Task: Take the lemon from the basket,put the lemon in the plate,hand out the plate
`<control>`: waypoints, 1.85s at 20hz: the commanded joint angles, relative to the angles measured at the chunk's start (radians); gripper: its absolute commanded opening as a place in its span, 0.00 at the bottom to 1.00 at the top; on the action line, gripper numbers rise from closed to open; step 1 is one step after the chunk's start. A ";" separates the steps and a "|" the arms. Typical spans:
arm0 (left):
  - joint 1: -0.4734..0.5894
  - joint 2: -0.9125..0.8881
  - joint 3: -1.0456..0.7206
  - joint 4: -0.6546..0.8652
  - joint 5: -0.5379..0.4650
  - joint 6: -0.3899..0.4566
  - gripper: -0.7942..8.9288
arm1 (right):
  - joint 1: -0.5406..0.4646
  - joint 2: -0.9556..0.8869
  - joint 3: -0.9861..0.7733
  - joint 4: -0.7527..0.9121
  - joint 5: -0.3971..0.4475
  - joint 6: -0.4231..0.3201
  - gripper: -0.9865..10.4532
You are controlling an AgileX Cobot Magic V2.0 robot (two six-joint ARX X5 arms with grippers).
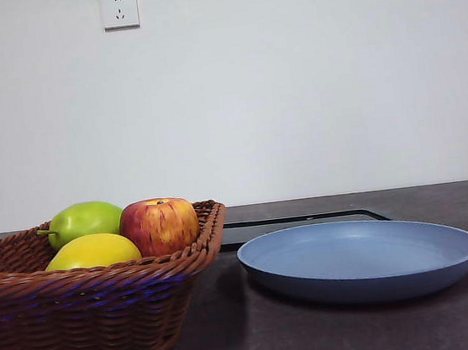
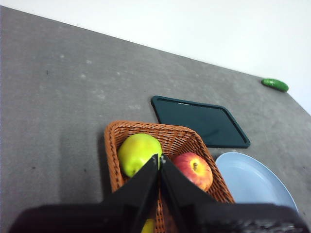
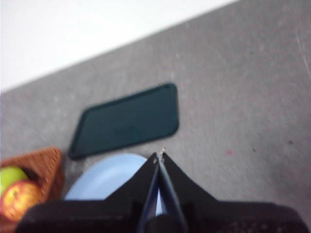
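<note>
The yellow lemon (image 1: 92,251) lies at the near side of the brown wicker basket (image 1: 91,326), on the left of the front view. In the left wrist view only a yellow sliver of the lemon (image 2: 148,225) shows between the jaws. The grey-blue plate (image 1: 362,257) sits empty on the table to the right of the basket. My left gripper (image 2: 159,158) is shut and empty, high above the table, short of the basket (image 2: 112,145). My right gripper (image 3: 159,156) is shut and empty, high above the table, short of the plate (image 3: 104,179). Neither arm shows in the front view.
A green pear-like fruit (image 1: 84,220) and a red-yellow apple (image 1: 160,225) share the basket. A flat black tray (image 1: 298,221) lies behind the plate. A small green object (image 2: 274,84) lies near the far right table edge. White wall behind.
</note>
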 commanded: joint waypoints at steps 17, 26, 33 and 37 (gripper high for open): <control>-0.173 0.365 0.238 -0.153 0.226 0.098 0.34 | 0.003 0.569 0.151 -0.164 -0.336 -0.183 0.27; -0.214 0.365 0.238 -0.150 0.226 0.069 0.33 | 0.114 0.858 0.151 -0.003 -0.235 -0.154 0.27; -0.215 0.365 0.238 -0.152 0.228 0.050 0.33 | 0.125 1.019 0.151 0.089 -0.183 -0.151 0.27; -0.215 0.365 0.238 -0.150 0.226 0.051 0.33 | 0.130 1.074 0.151 0.146 -0.240 -0.117 0.26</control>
